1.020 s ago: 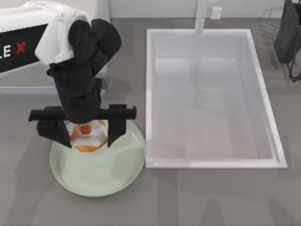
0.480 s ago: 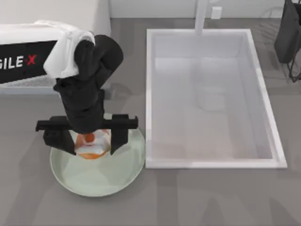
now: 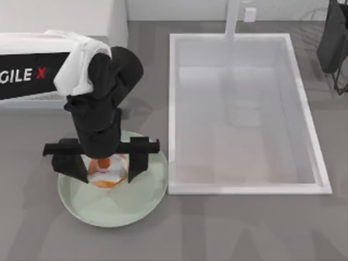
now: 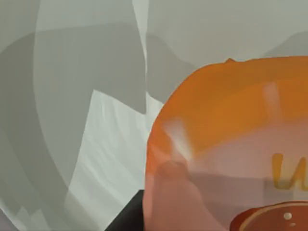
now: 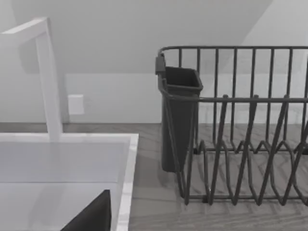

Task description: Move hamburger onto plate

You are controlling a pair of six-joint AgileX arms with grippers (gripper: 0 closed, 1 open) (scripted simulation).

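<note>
The hamburger (image 3: 108,169) is a small orange-brown bun with white and red patches. It sits between the fingers of my left gripper (image 3: 106,164), which is shut on it, just above the back half of the pale green plate (image 3: 136,202). In the left wrist view the hamburger (image 4: 231,125) looms large over the plate's pale surface (image 4: 96,159). The gripper's body hides the bun's far side from above. My right arm is out of the top view, in front of the sink's right edge and the dish rack; a dark edge of my right gripper (image 5: 94,214) appears in the right wrist view.
The white rectangular sink basin (image 3: 175,109) lies directly right of the plate, with a white tap (image 3: 232,19) behind it. A dark wire dish rack (image 5: 240,144) with a cutlery holder (image 5: 179,120) stands at the far right. Grey counter lies in front of the plate.
My left gripper has carried the hamburger a little to the right and toward the front, from the plate's back rim to further over the plate. The right arm has not moved.
</note>
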